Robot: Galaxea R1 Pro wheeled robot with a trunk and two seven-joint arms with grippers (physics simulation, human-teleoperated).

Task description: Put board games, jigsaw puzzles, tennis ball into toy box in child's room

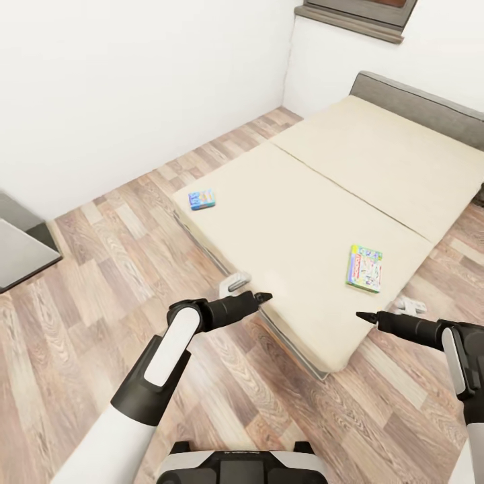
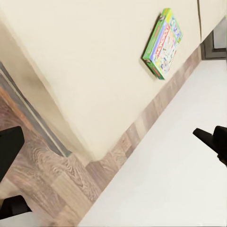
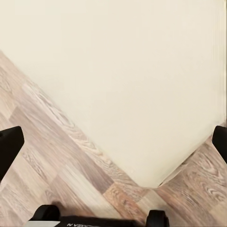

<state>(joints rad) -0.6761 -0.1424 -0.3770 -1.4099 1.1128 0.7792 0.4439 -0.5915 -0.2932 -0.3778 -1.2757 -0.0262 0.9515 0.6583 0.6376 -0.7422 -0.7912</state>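
Two board games lie on the cream mattress of the bed. A small blue one sits near the bed's left corner. A green one lies close to the near right edge and shows again as the green board game in the left wrist view. My left gripper hovers open at the bed's near edge, left of the green game. To the right, below the green game, my right gripper is held open over the floor by the bed corner. Both are empty. The table, toy box, puzzles and tennis ball are out of view.
Wood floor surrounds the bed. A grey piece of furniture stands at the far left by the white wall. The grey headboard is at the back right. Small white objects show at the bed's edges.
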